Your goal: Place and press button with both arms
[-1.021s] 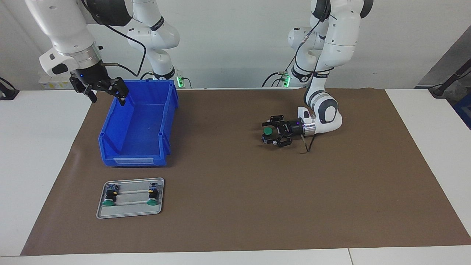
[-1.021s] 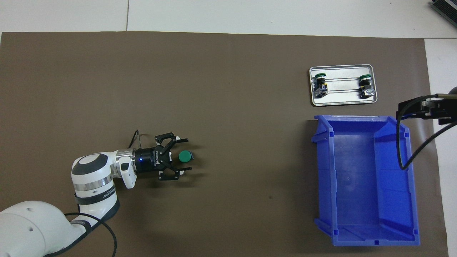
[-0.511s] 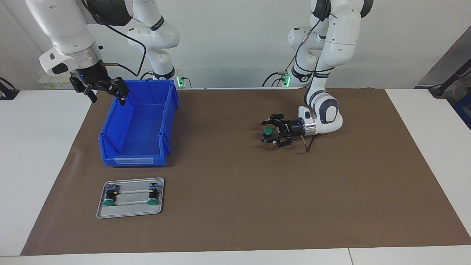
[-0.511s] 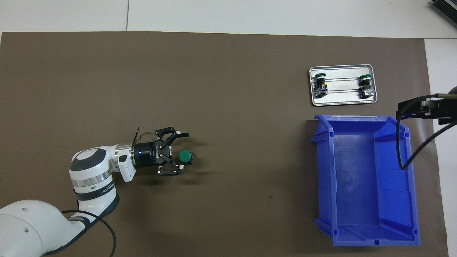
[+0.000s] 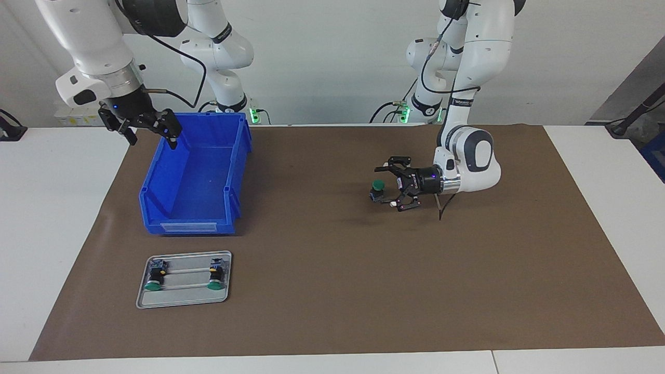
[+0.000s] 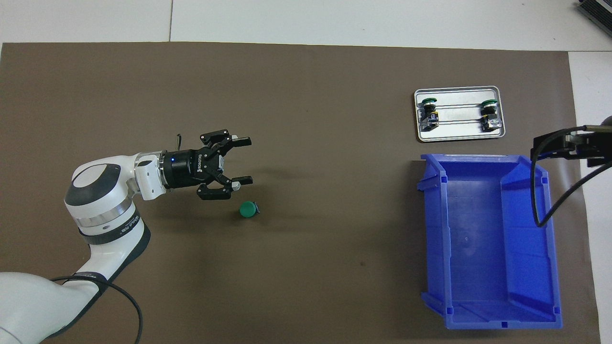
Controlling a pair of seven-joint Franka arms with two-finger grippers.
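The button [image 5: 377,187] [image 6: 247,209] stands alone on the brown mat near its middle, green cap up on a black body. My left gripper [image 5: 391,187] [image 6: 246,160] hangs open above the mat just beside the button, lying level, with nothing between its fingers and not touching the button. My right gripper [image 5: 153,136] [image 6: 550,145] waits open and empty in the air, over the rim of the blue bin [image 5: 187,226] [image 6: 497,325] at the right arm's end of the table.
A small metal tray [image 5: 182,302] [image 6: 458,137] lies farther from the robots than the bin and holds two more green-capped buttons [image 5: 154,276] [image 6: 429,112]. The bin has nothing in it. The brown mat [image 5: 337,291] covers most of the table.
My left gripper, open around the button a second ago, has lifted and drawn away from it, leaving it standing on the mat. The right arm has not moved.
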